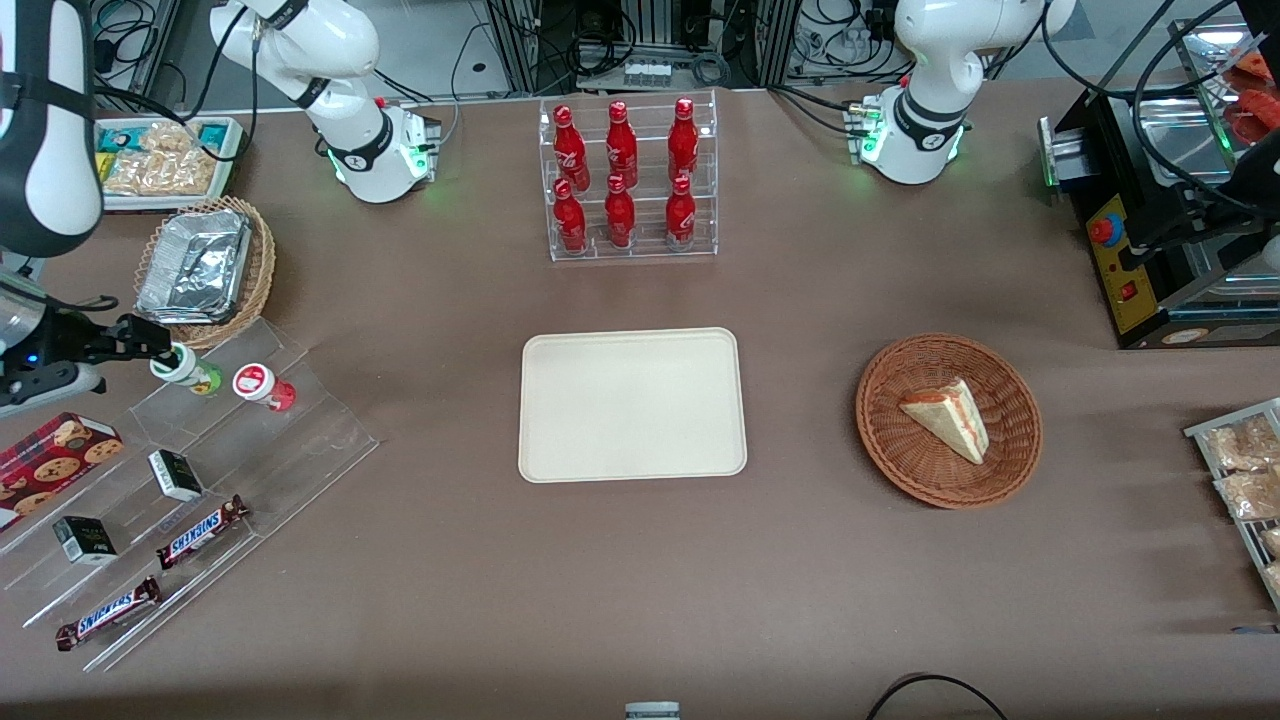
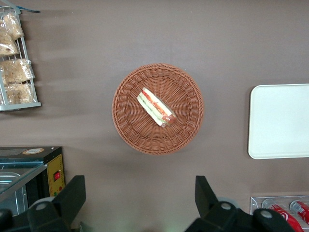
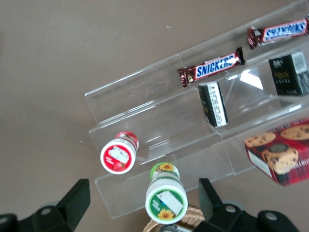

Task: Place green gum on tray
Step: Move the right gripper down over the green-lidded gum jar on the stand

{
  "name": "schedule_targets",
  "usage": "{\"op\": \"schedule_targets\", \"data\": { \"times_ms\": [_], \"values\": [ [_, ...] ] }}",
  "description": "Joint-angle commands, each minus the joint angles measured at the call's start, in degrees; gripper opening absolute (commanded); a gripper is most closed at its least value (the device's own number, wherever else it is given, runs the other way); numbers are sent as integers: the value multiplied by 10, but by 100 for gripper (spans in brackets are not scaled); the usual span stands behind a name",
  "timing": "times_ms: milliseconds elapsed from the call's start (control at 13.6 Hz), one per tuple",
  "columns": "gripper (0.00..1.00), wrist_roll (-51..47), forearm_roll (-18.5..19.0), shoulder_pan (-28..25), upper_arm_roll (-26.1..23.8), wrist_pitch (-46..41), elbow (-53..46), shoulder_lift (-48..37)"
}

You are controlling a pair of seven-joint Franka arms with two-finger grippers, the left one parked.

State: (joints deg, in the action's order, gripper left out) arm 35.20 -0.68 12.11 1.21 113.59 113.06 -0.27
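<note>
The green gum point(image 1: 192, 371) stands on the top step of a clear stepped shelf point(image 1: 300, 420) toward the working arm's end of the table, its white lid tipped toward my gripper. My gripper point(image 1: 158, 348) is open well above the gum's lid. In the right wrist view the green gum point(image 3: 166, 198) sits between the two spread fingers of the gripper point(image 3: 142, 200), nearer one finger, with neither finger touching it. The red-bodied gum point(image 1: 264, 386) stands beside it and also shows in the right wrist view point(image 3: 117, 155). The cream tray point(image 1: 632, 405) lies empty at mid-table.
Snickers bars point(image 1: 200, 531), small dark boxes point(image 1: 176, 474) and a cookie box point(image 1: 55, 458) sit on the shelf. A foil tray in a wicker basket point(image 1: 197, 268) lies close to my gripper. The cola rack point(image 1: 627, 180) and the sandwich basket point(image 1: 948, 420) stand farther along.
</note>
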Motion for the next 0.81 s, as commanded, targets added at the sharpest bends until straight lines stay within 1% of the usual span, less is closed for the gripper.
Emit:
{"op": "schedule_targets", "data": {
  "times_ms": [0,293,440,733],
  "values": [
    [100,67,5,8,-1,68,75,-39],
    [100,130,6,34,-2,137,125,-39],
    [100,138,6,48,-2,138,133,-38],
    [100,127,5,48,-2,142,154,-35]
  ]
}}
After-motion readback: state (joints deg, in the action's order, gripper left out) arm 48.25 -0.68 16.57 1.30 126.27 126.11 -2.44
